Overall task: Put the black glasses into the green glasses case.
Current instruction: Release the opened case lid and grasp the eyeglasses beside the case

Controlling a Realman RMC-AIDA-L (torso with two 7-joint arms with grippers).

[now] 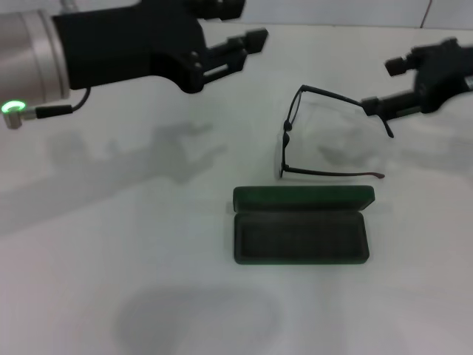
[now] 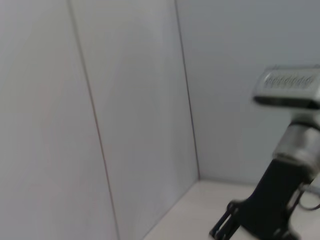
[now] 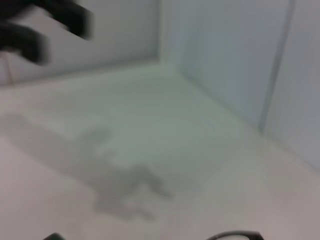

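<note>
The black glasses [image 1: 285, 137] stand on their side on the white table, lenses upright and both temple arms pointing right. The lower temple lies along the table just behind the green glasses case [image 1: 301, 225]. The upper temple is raised, and my right gripper [image 1: 369, 104] is open near its tip. The case lies open, its lid folded back towards the glasses and its dark lining facing up with nothing in it. A bit of the black frame [image 3: 235, 234] shows at the edge of the right wrist view. My left gripper [image 1: 251, 43] hangs high at the back left, away from both.
The white table [image 1: 111, 244] carries only the case and the glasses. Pale wall panels [image 2: 125, 100] stand behind it. The right arm [image 2: 270, 200] shows in the left wrist view, and the left arm [image 3: 45, 25] appears blurred in the right wrist view.
</note>
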